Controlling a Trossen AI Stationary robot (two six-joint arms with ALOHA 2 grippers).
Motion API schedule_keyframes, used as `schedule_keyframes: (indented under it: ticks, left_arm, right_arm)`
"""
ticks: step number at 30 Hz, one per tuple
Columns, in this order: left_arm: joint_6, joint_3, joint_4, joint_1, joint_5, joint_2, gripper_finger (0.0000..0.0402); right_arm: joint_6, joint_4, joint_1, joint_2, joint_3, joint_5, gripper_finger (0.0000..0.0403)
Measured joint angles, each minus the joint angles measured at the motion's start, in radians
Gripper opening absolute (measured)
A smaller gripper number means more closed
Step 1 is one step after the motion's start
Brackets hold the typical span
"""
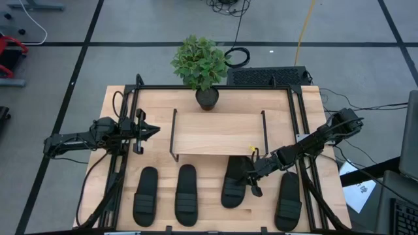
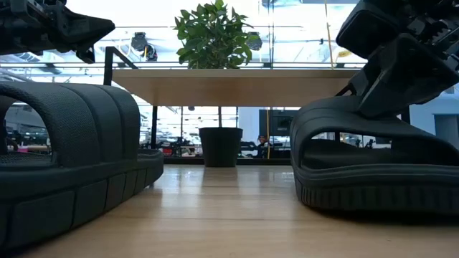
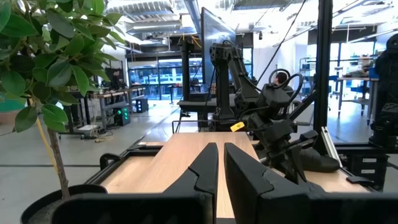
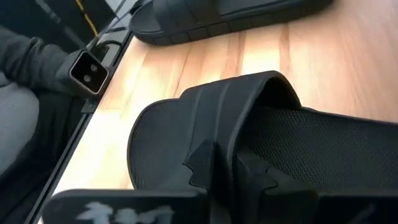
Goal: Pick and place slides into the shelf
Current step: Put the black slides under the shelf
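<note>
Contact at the right pincer point(image 4: 221, 158): rests low on the ribbed strap of one black slide point(image 4: 323, 143), right at the strap's raised edge. Cannot tell whether clamped on that strap or just loosened from it. Lies flat on the worktop point(image 1: 117, 104) beneath the pincer, that slide, with its far end tucked under the front edge of the shelf point(image 1: 219, 134). Directly ahead of the pincer stands the shelf, its light plank top bare. Just to the pincer's outer side lies a second slide point(image 1: 288, 199), clear of the shelf. Well off to the pincer's other side, toward the left arm, lie two more slides point(image 1: 166, 196) side by side, also short of the shelf. Beyond the shelf stands a potted plant point(image 1: 201, 62).

Hangs above the worktop beside the shelf's left end, the left pincer point(image 3: 221, 155), closed to a thin slit with nothing in it, well apart from every slide.
</note>
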Motion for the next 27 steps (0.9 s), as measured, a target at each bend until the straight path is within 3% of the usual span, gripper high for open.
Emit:
schedule_keyframes:
  ticks: [4, 15, 23, 27]
  left_arm:
    - [0.0, 0.0, 0.0, 0.0, 0.0, 0.0, 0.0031]
    - [0.0, 0.0, 0.0, 0.0, 0.0, 0.0, 0.0031]
    - [0.0, 0.0, 0.0, 0.0, 0.0, 0.0, 0.0031]
    - [0.0, 0.0, 0.0, 0.0, 0.0, 0.0, 0.0031]
  right_arm:
    - [-0.071, 0.009, 0.017, -0.001, 0.0, -0.049, 0.0029]
    - [-0.04, 0.024, -0.024, 0.0, 0.0, -0.125, 0.0043]
    - [-0.14, 0.019, -0.027, -0.007, -0.002, -0.053, 0.0145]
    - [-0.169, 0.031, -0.017, -0.032, -0.002, -0.069, 0.0194]
